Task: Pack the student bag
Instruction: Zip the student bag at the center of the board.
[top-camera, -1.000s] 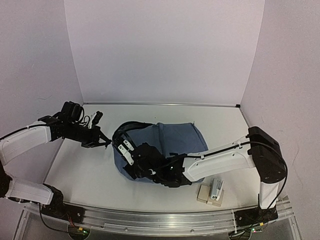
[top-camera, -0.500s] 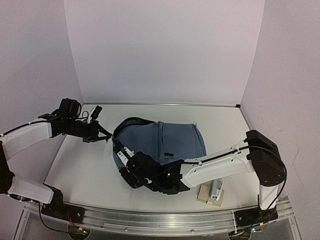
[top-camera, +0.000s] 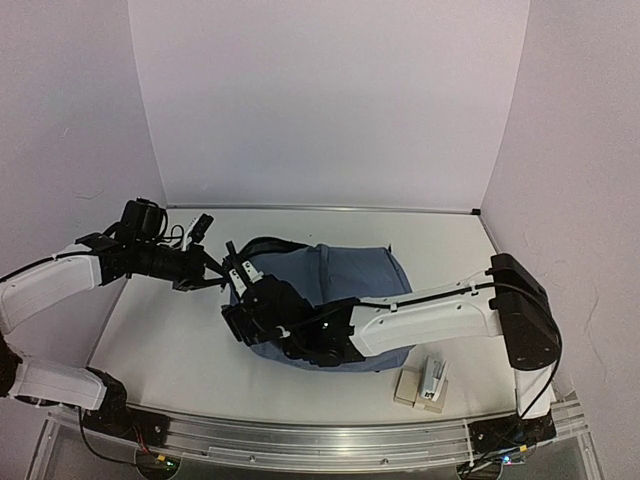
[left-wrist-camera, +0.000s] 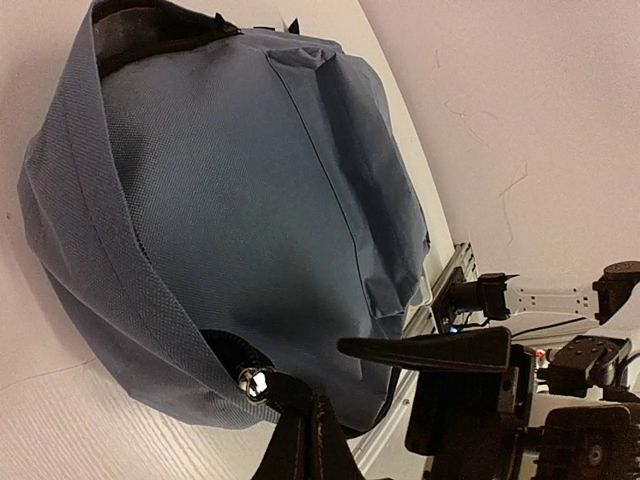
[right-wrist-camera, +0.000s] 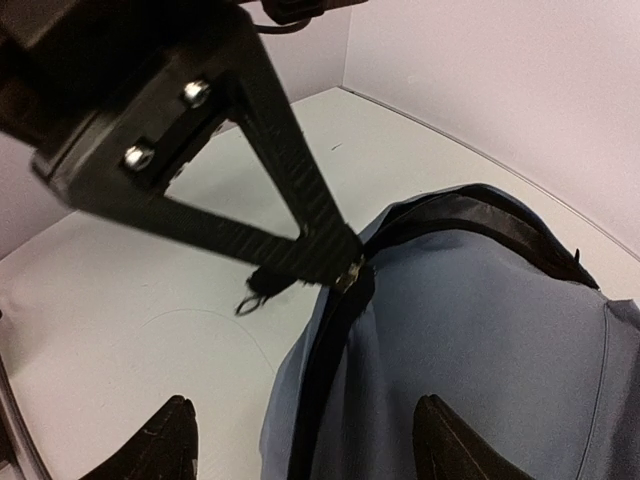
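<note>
The student bag (top-camera: 350, 285) is a slate-blue backpack lying flat mid-table, its dark zip edge at the left end. My left gripper (top-camera: 213, 276) is shut on the bag's zipper pull (left-wrist-camera: 252, 381) at that edge; the shut fingers (left-wrist-camera: 310, 440) show at the bottom of the left wrist view. In the right wrist view the same pinch shows on the zipper pull (right-wrist-camera: 347, 272). My right gripper (top-camera: 238, 298) hovers over the bag's left end, open, with nothing between its fingertips (right-wrist-camera: 165, 440). Under it lies the bag's blue cloth (right-wrist-camera: 480, 340) and dark zip band.
Small cream and white items (top-camera: 425, 383) lie near the front right edge, by the right arm's base. White walls enclose the table on three sides. A metal rail (top-camera: 320, 440) runs along the near edge.
My right gripper has opened and moved left toward the bag's zip edge. The left gripper has stayed shut on the zipper pull, shifting slightly.
</note>
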